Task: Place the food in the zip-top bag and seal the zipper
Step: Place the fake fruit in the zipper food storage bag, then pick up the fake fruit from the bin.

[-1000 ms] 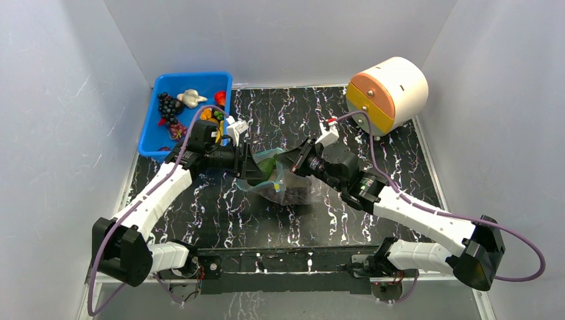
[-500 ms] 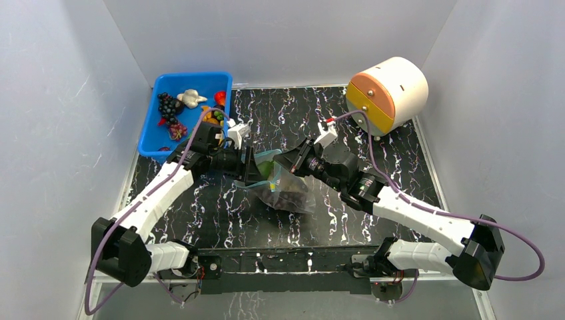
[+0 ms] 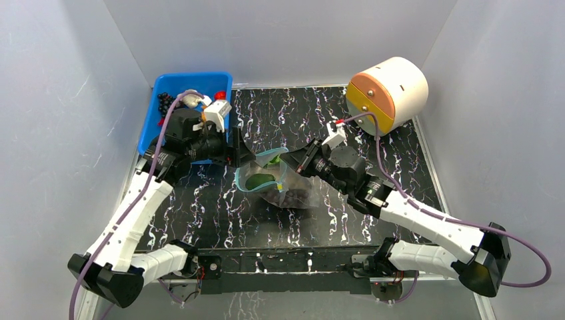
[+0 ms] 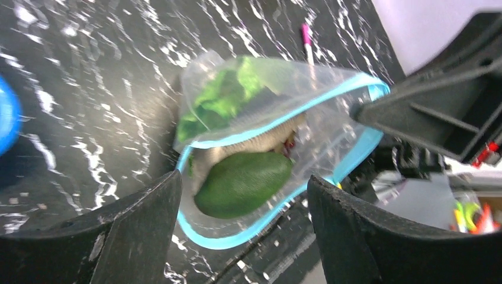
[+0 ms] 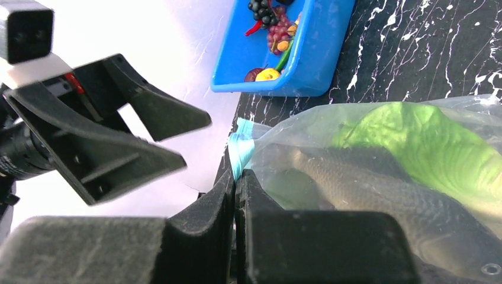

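We find the zip-top bag hanging from the right gripper above the middle of the black marbled table, between the two arms, with its mouth turned toward the left one and gaping in a rounded loop. The zipper is unsealed: in the left wrist view its two teal-blue edges stand well apart. Inside the bag we see a smooth dark green piece just within the mouth, a pale scaled fish-shaped piece behind it, and the lettuce pressed against the far wall. The left gripper hangs just beside the mouth with its jaws spread wide and nothing between them. From its own camera the gripper flanks the opening, though we cannot tell whether either finger brushes the plastic. The right gripper is clenched on the bag's far side. Its wrist view shows the gripper closed tight on a pinch of the teal rim, the clear wall bulging beyond with the lettuce and the fish-shaped piece behind it. The blue bin sits at the table's far left corner, partly covered by the left arm, and holds the grape bunch and other small pieces (too small for us to name). A cream drum with an orange face stands at the far right.
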Robot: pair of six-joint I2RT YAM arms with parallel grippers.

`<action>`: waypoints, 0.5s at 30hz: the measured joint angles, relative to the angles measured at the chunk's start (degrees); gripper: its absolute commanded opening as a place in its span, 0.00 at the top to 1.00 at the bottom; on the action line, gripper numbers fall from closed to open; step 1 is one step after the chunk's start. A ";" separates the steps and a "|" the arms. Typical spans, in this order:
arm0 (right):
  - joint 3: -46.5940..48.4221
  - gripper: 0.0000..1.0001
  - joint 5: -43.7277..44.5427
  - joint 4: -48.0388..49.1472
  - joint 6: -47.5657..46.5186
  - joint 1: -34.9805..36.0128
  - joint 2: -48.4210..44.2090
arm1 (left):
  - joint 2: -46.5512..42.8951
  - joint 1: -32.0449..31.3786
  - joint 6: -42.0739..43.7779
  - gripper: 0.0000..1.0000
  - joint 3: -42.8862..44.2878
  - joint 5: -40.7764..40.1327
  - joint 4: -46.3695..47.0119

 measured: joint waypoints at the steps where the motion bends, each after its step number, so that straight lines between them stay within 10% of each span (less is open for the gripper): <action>1: -0.31 1.00 -0.09 0.26 0.09 0.00 -0.26 | -0.09 0.00 0.02 0.26 0.66 -1.55 -0.13; 15: -3.52 1.00 -1.73 -0.35 0.00 0.00 -3.21 | 6.23 0.00 1.44 0.55 8.98 -23.85 -3.39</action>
